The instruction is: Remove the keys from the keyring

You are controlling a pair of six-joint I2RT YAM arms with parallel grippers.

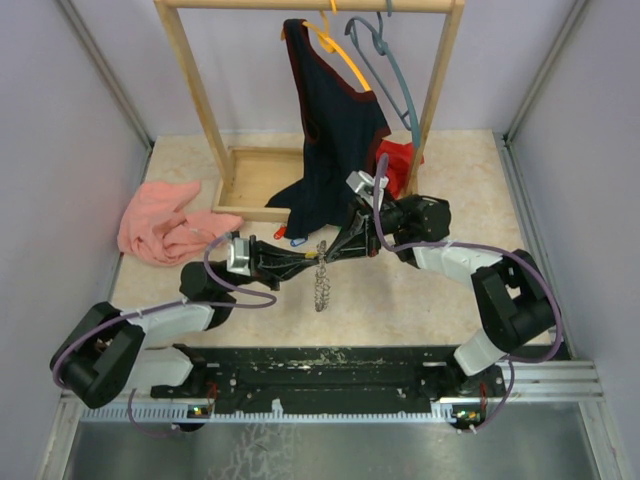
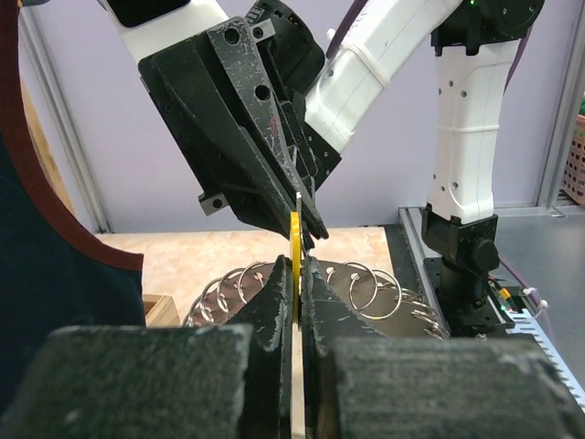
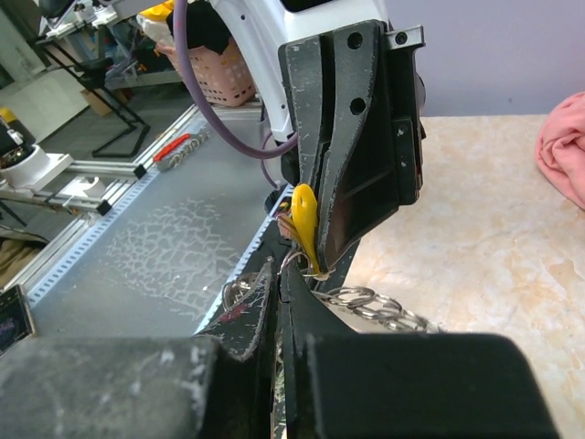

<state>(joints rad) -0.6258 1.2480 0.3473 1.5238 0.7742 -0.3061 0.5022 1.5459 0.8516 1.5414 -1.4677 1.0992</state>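
Jaws closed: left gripper (image 2: pixel 297 283) pinches the small, stiff yellow key (image 2: pixel 295 242), right gripper (image 2: pixel 309 229) shut beside it, light keyring (image 1: pixel 321 280) dangling.

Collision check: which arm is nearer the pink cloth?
Left. The left arm runs right beside the pink cloth; the right arm is across the table, beyond the keyring.

Left arm (image 1: pixel 175 318) and right arm (image 1: pixel 455 262): white shells, black joints and bases; purple cable (image 3: pixel 180 46) looped along each; left pincer (image 2: pixel 295 279) and right pincer (image 3: pixel 277 279): black wedge-shaped fingers, scuffed grey; round screw holes in side plates.
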